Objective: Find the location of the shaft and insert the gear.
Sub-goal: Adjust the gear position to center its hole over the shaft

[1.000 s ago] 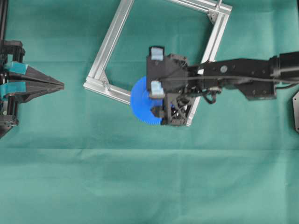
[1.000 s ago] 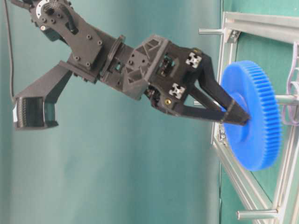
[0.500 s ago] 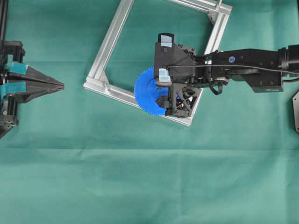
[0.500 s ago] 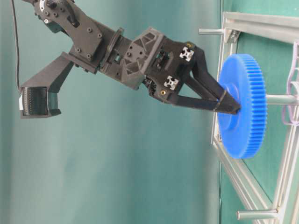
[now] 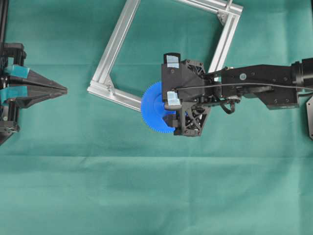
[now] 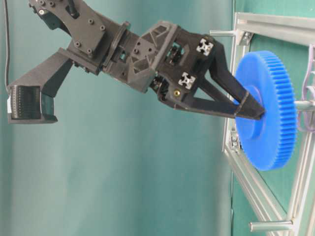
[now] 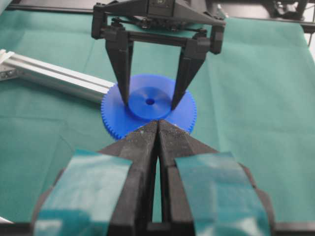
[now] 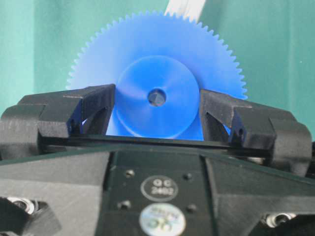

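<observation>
We hold the gear (image 6: 268, 110) by its raised hub (image 7: 149, 102) between the right gripper (image 7: 150, 101) fingers, just above the aluminium frame (image 5: 115, 46). A thin shaft (image 6: 306, 104) sits beyond its far face; whether it has entered the hole, we cannot tell. Seating and release remain. Our left gripper (image 5: 61, 89) rests well apart, closed.

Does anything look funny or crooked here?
Nothing looks broken or spilled. The right gripper holds the blue gear by its hub, over the silver frame's lower rail. The frame lies skewed on the green cloth.
</observation>
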Motion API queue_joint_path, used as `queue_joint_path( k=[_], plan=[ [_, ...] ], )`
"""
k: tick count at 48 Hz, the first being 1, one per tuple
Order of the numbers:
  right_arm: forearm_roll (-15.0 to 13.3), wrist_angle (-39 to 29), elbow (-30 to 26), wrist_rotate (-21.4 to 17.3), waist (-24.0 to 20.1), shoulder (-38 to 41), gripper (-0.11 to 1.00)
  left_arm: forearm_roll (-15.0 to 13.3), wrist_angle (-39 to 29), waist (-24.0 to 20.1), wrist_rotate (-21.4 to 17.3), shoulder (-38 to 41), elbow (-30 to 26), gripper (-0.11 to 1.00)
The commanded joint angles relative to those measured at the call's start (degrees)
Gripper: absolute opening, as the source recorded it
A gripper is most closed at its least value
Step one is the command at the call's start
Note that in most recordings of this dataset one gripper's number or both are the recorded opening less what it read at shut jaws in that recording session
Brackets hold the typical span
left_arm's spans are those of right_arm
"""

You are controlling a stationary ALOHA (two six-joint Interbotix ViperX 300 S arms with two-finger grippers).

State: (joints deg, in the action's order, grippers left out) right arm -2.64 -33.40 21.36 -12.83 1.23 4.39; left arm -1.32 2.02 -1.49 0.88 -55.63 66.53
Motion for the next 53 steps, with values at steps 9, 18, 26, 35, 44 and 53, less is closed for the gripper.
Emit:
queue_joint_path(
  k=[9,18,26,35,44,53],
  plan=[
    [0.2,0.4,-0.3,0.0,-0.5,-1.7,0.69,-0.1,-0.1,-0.2,0.1,0.3,-1.5,0.01],
    [0.1,0.4,0.4,0.0,-0.4,-2.0,0.69,-0.1,-0.2,-0.2,0.1,0.3,-1.5,0.01],
    [0.1,1.3,1.3,-0.4,-0.4,-2.7,0.69,-0.1,-0.4,-0.2,0.1,0.3,-1.5,0.01],
    [0.1,3.2,2.5,-0.7,-0.4,-3.7,0.69,-0.1,-0.4,-0.2,0.1,0.3,-1.5,0.01],
    [0.1,5.4,3.6,-0.7,-0.4,-4.3,0.69,-0.1,-0.3,-0.2,0.1,0.3,-1.5,0.01],
    [0.1,5.8,3.8,-0.7,-0.4,-4.4,0.69,-0.1,-0.3,-0.2,0.1,0.3,-1.5,0.01]
  ],
)
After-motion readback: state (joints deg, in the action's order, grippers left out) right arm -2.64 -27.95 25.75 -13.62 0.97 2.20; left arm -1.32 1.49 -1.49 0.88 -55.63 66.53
